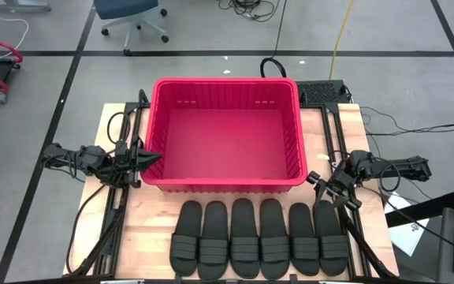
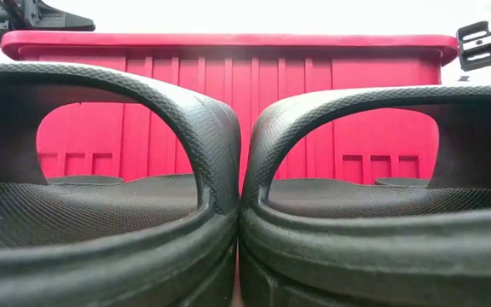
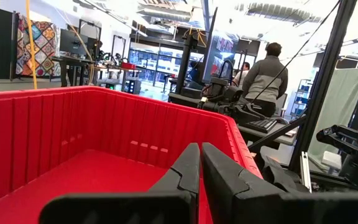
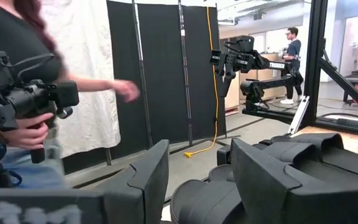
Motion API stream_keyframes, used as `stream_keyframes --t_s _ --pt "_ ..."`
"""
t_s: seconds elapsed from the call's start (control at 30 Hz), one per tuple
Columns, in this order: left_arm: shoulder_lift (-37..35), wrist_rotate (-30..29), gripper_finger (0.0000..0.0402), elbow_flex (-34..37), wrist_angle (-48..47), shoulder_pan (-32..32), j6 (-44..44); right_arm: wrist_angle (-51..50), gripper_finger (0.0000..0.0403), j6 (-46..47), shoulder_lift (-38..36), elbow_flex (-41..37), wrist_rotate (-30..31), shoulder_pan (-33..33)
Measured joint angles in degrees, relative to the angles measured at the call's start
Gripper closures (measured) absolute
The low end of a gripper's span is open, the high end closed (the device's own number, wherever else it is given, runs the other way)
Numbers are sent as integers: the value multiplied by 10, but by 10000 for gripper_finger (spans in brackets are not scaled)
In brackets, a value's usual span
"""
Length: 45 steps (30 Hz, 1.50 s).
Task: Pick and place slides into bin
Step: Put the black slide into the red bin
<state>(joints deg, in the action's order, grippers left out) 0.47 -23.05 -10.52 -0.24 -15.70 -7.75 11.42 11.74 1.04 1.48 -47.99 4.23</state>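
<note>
In the low view, two slides (image 2: 109, 196) fill the picture, and the edges cut them off. They hide part of the bin (image 2: 228, 94) behind them. The person (image 4: 17, 93) beside the curtains is blurry and cut off at the head. The left end effector (image 1: 150, 158) partly covers the bin's rim.

Dark jointed arms (image 1: 85, 160) — black cables, wedge-shaped fingers (image 3: 185, 171).

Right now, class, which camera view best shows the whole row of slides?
The high view: all six slides lie side by side before the bin. The low view shows two straps close up, the right wrist view a few, the left wrist view none.
</note>
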Motion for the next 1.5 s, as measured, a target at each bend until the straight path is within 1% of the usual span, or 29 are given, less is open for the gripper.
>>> stream_keyframes --t_s 0.23,0.4,0.77,0.9,1.0,1.1,1.17,1.4,1.5 --pt "0 0 382 0 0 0 0 5 242 -7 0 0 0 0" --pt "0 0 382 0 0 0 0 9 247 10 0 0 9 0" --pt "0 0 382 0 0 0 0 8 248 9 0 0 123 0" --pt "0 0 382 0 0 0 2 8 248 15 0 0 152 0" --pt "0 7 382 0 0 0 33 15 248 25 0 0 154 0" --pt "0 25 382 0 0 0 96 30 248 36 0 0 150 0" --pt "0 31 382 0 0 0 118 39 248 48 0 0 151 0" --pt "0 35 382 0 -13 0 123 43 248 62 0 0 147 0" --pt "0 35 382 0 -12 0 122 71 248 86 0 0 120 0"
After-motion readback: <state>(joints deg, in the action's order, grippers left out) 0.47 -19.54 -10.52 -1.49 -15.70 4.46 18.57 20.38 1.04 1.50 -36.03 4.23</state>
